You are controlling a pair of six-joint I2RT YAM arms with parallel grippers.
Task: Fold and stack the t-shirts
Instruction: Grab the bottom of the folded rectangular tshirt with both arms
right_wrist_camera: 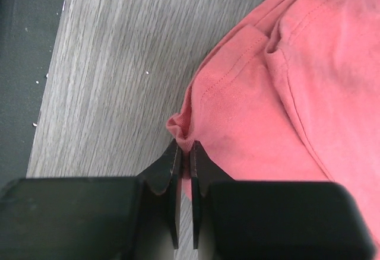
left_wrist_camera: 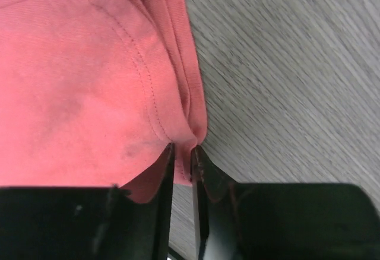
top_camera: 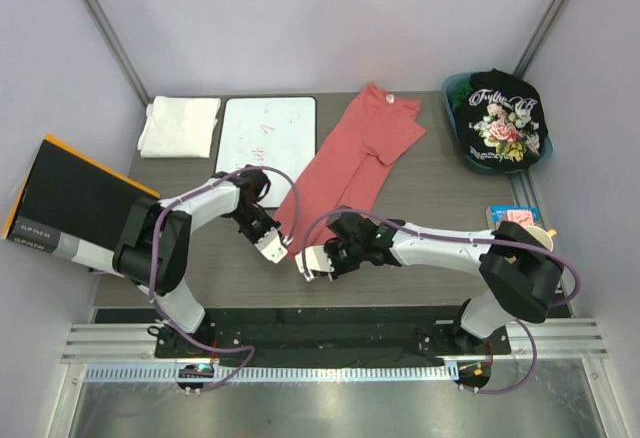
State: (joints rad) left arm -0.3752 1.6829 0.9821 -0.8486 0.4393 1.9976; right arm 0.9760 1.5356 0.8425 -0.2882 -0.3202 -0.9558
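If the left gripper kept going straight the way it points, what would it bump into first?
The salmon-red t-shirt. The left gripper is pinching its edge, and more of that cloth seems to lie straight ahead, with the table under it.

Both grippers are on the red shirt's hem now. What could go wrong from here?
1. The left gripper and right gripper each pinch only the very edge of the salmon-red shirt. The cloth may slip out on a lift.
2. The shirt lies bunched in overlapping layers, so folding it now could lock in creases.
3. The grippers sit close together, so the arms might collide.
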